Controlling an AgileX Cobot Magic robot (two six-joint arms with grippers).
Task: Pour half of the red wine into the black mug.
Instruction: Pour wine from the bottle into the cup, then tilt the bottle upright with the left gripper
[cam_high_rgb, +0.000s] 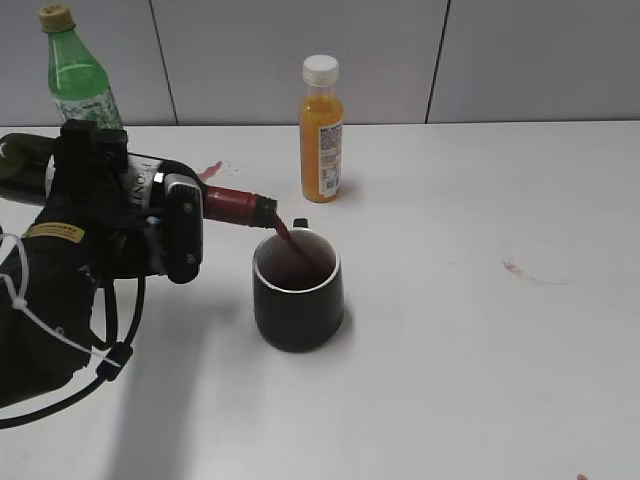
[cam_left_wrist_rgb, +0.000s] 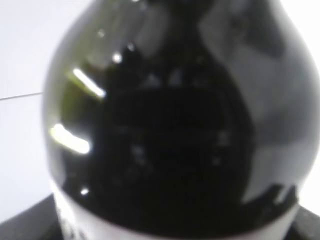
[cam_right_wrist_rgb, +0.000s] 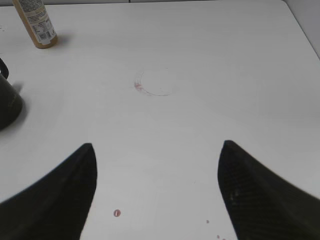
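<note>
**Wine streams from the tipped bottle into the mug**

Nearest the exterior camera, the left gripper (cam_high_rgb: 150, 225) has the wine bottle (cam_high_rgb: 30, 165) clamped around its body, jaws pinching the glass at the label, and the bottle lies almost level with its neck pointing right. The left wrist view is filled by that same bottle (cam_left_wrist_rgb: 170, 125): dark glass, blurred, bright reflections on the shoulder, a strip of white label at the bottom edge. The fingers themselves show there as dark blurs at the bottom corners.

Just right of the gripper, the red foil collar (cam_high_rgb: 232, 205) leads to the bottle's mouth, which hangs over the far-left rim of the black mug (cam_high_rgb: 298, 310). And there it goes: a thin arc of red wine (cam_high_rgb: 284, 232) drops from the mouth into the cup! The dark inner wall shows above a dark pool of liquid. The mug stands upright on the white table (cam_high_rgb: 480, 380), its handle turned toward the far side.

Over to the right gripper (cam_right_wrist_rgb: 157, 195): jaws spread wide, holding nothing, hovering above bare tabletop, with a small red droplet (cam_right_wrist_rgb: 117, 213) between the fingers and a faint reddish ring stain (cam_right_wrist_rgb: 155, 82) ahead.

Behind the mug stands the orange juice bottle (cam_high_rgb: 321, 130), white cap on, upright. A red splash (cam_high_rgb: 210, 171) marks the table behind the neck. Farthest back left, the light green plastic bottle (cam_high_rgb: 78, 75) stands upright behind the gripper.
</note>
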